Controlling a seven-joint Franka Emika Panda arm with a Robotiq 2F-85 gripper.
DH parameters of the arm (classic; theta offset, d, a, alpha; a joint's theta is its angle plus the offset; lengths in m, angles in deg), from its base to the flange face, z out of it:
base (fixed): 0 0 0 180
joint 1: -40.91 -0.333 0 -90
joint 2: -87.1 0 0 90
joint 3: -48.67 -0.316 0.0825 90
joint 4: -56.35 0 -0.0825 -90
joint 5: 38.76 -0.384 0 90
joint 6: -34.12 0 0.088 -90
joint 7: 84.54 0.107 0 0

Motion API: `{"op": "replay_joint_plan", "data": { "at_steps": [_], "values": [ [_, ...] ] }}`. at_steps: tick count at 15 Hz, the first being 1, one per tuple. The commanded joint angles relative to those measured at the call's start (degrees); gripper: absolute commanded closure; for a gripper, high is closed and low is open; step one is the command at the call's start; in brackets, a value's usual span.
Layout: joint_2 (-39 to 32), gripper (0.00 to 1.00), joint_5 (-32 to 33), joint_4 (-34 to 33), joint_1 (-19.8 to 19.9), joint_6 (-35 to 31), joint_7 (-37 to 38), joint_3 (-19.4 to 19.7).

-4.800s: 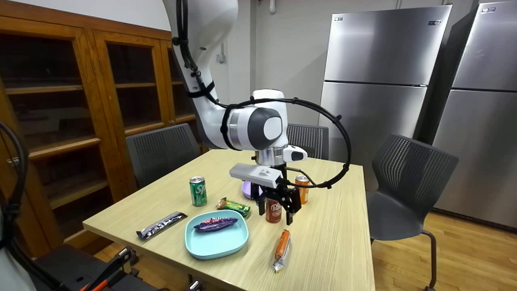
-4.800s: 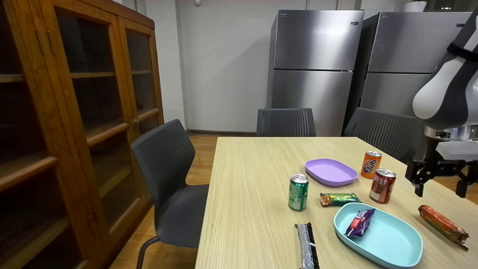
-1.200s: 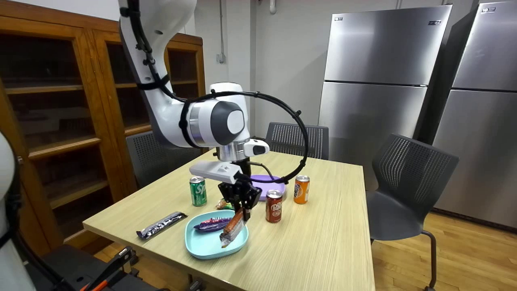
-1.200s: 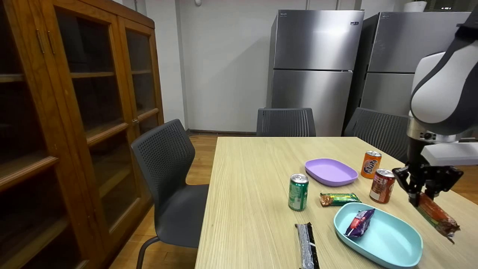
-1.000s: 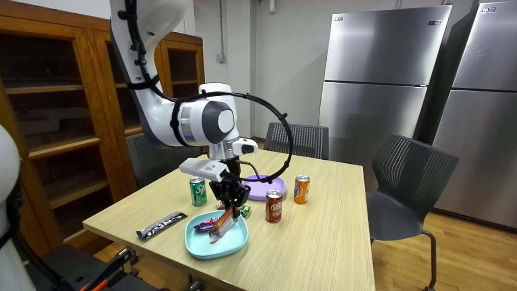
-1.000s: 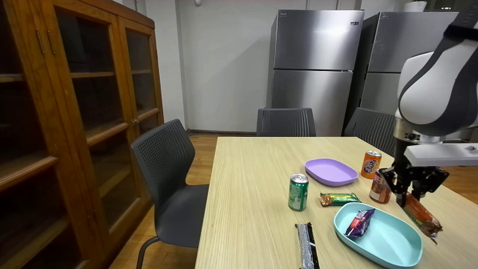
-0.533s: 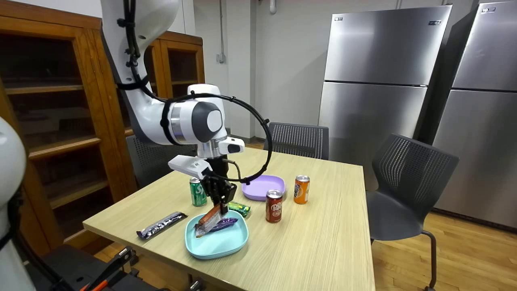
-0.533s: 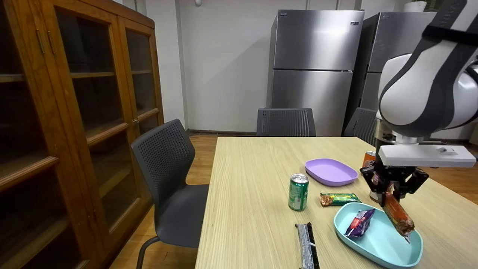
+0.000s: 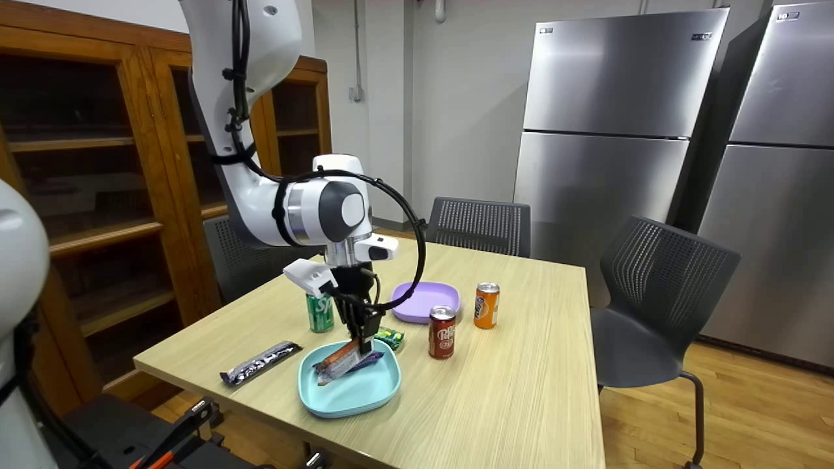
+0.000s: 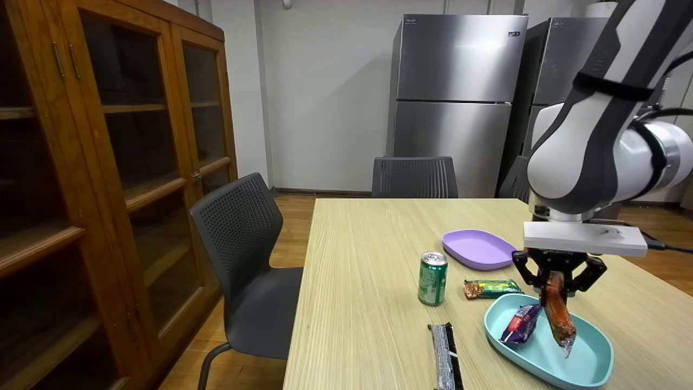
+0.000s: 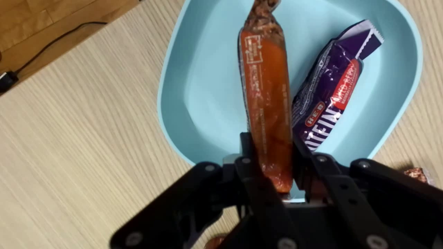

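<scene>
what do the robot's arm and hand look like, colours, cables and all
The arm is glossy white with dark grey panels and silver rings. Black cables run along it, tied by black straps, and bow out in a loop. A white, bar-shaped housing sits above the hand, which is black with two angular, jointed fingers and round silvery screw heads.
</scene>
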Motion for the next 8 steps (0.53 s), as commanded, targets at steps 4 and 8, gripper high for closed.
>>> {"op": "replay_joint_plan", "data": {
  "at_steps": [4,8],
  "values": [
    [-5.61,0.93,-3.52,-4.73,-3.07,1.86,4.60,1.90],
    [-5.48,0.43,-3.37,-4.62,-3.94,2.55,3.79,2.73]
  ]
}}
